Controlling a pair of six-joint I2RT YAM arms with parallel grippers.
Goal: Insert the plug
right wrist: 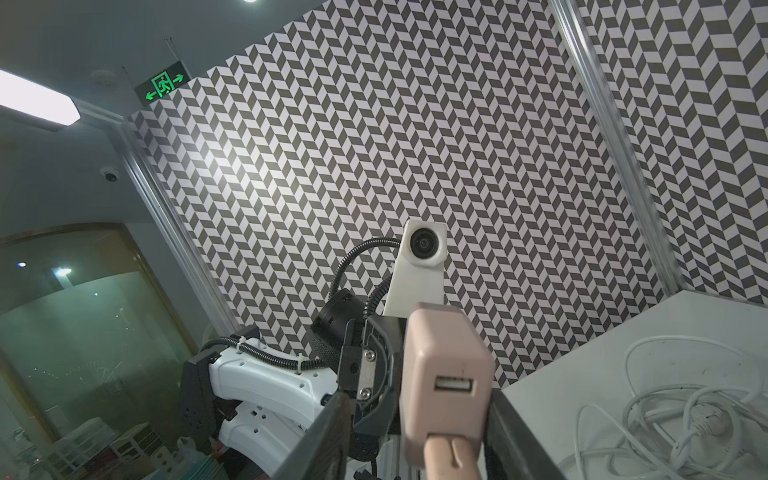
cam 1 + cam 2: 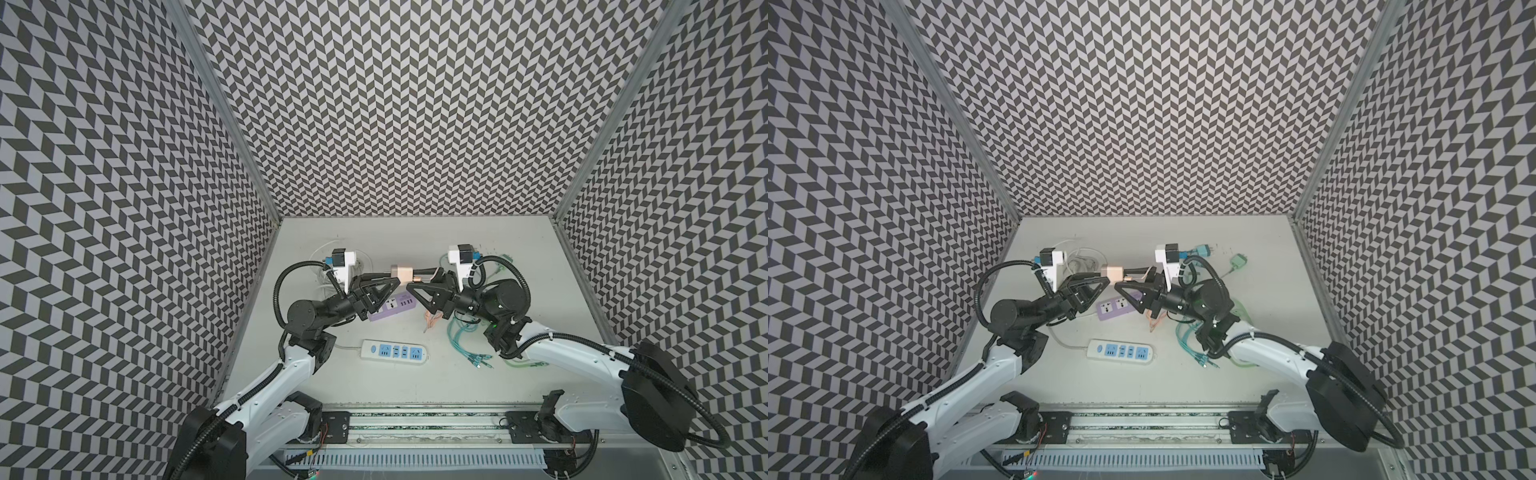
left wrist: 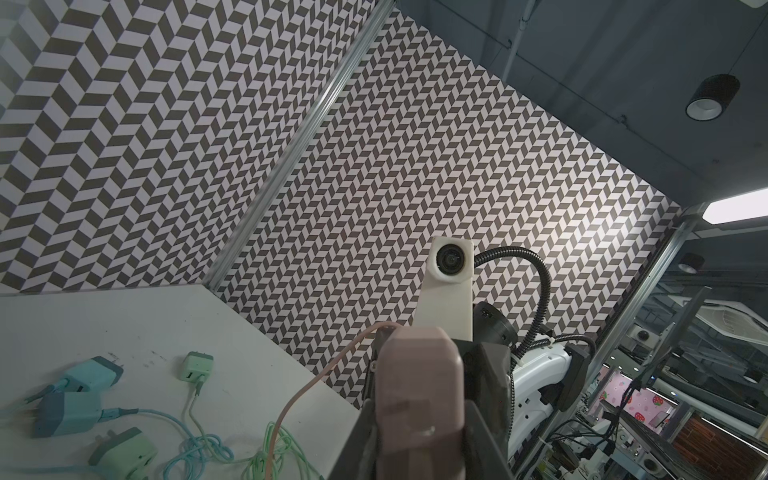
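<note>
We see left gripper (image 2: 392, 277) clamping charger (image 2: 403, 272); right gripper (image 2: 419, 280) narrow round plug (image 1: 451, 455), grip unclear. Loose plug could skew and jam.

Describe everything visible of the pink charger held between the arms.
The charger is a pale pink block of smooth plastic with rounded corners, held in the air, roughly level. The left gripper is shut on its body. One face carries an empty USB port, and beside it a pink cable plug meets the face. How far in it sits, I cannot tell.
</note>
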